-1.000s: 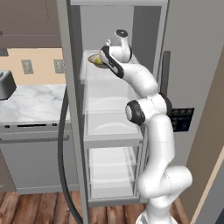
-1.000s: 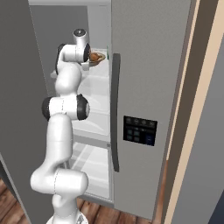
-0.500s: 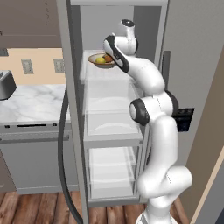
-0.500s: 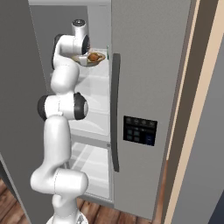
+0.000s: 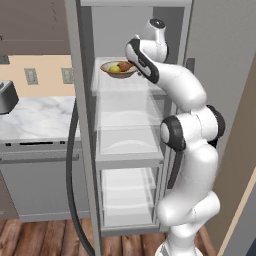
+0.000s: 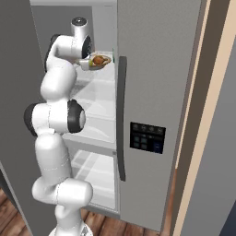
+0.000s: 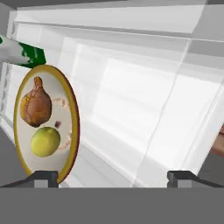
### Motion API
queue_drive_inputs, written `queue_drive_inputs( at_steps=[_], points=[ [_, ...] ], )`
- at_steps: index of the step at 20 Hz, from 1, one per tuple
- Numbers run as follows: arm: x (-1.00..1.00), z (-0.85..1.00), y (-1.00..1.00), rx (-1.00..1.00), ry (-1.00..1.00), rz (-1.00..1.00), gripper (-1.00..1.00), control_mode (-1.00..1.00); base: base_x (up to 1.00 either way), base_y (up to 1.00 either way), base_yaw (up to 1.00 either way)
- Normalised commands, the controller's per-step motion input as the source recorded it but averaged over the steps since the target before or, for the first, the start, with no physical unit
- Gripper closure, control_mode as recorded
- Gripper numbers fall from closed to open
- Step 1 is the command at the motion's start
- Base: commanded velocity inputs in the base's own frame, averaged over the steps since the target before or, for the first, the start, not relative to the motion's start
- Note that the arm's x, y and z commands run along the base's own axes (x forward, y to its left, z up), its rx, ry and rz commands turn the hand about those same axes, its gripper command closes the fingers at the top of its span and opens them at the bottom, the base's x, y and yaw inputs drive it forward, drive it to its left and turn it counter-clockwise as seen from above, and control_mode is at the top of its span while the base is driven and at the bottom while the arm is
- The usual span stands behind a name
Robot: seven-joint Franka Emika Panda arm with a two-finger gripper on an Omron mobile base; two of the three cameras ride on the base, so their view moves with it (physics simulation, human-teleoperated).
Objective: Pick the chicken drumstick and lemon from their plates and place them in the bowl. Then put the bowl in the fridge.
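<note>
In the left base view I am seeing my white arm reaching up into the open fridge [image 5: 85, 150], with the bowl [image 5: 119, 69] sitting at the top shelf level, the lemon [image 5: 115, 69] and chicken drumstick [image 5: 125, 65] inside it, and a marble worktop [image 5: 35, 110] off to the left. In the right base view the bowl [image 6: 100, 61] is showing just beside my hand, past the fridge door's dark handle [image 6: 120, 117]. In the hand view the jaws are standing wide apart, gripping nothing, while the bowl [image 7: 72, 118] is lying off to the left holding the drumstick [image 7: 36, 105] and lemon [image 7: 45, 141] side by side.

The bowl [image 5: 119, 69] fills the top shelf's [image 5: 131, 86] left; its right side holds a green-and-white item.
</note>
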Motion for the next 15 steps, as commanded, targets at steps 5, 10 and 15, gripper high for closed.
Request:
queue_drive_inputs(
  at_steps=[5,10,15],
  points=[
    [-0.93,-0.13,-0.14,0.00,-0.14,-0.03,-1.00,-1.00,0.00,0.00,0.00],
    [-0.93,-0.05,-0.16,0.00,-0.07,-0.01,-1.00,-1.00,0.00,0.00,0.00],
    [-0.94,-0.01,-0.18,0.00,-0.01,0.00,-1.00,-1.00,0.00,0.00,0.00]
  ],
)
